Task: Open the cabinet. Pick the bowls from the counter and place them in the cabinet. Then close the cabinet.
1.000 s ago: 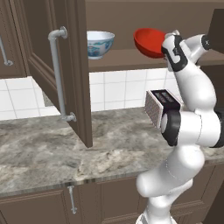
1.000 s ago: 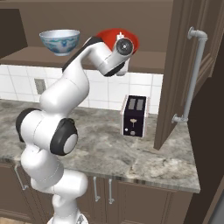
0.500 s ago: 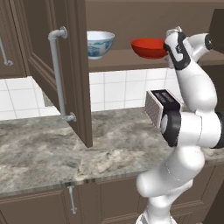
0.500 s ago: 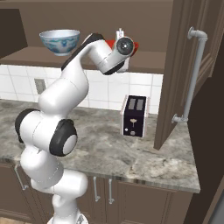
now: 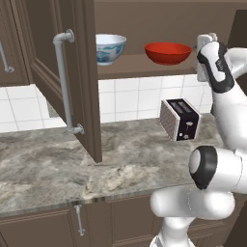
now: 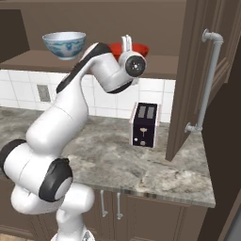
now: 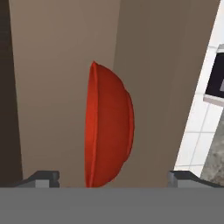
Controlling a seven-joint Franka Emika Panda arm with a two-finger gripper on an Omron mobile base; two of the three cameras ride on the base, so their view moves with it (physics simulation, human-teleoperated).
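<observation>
In the left base view, the dark brown wooden wall cabinet (image 5: 72, 72) stands open, its raised-panel door with a long silver bar handle (image 5: 62, 82) swung out over the grey-brown marbled stone table (image 5: 72, 164). On the brown shelf (image 5: 144, 67) inside, a white bowl with blue pattern (image 5: 110, 48) sits left of a glossy red bowl (image 5: 168, 52), the two apart. The white arm's tool (image 5: 205, 38) is raised just to the right of the red bowl; how its jaws stand cannot be told here. A silver and black toaster (image 5: 181, 119) rests on the table below. In the right base view, the red bowl (image 6: 137, 48) shows partly behind the robot's wrist, the patterned bowl (image 6: 64, 44) well to its left on the same shelf. In the hand view, the tool (image 7: 113, 177) is spread wide, its fingertips (image 7: 43, 177) either side of the red bowl (image 7: 109, 127) and gripping nothing.
</observation>
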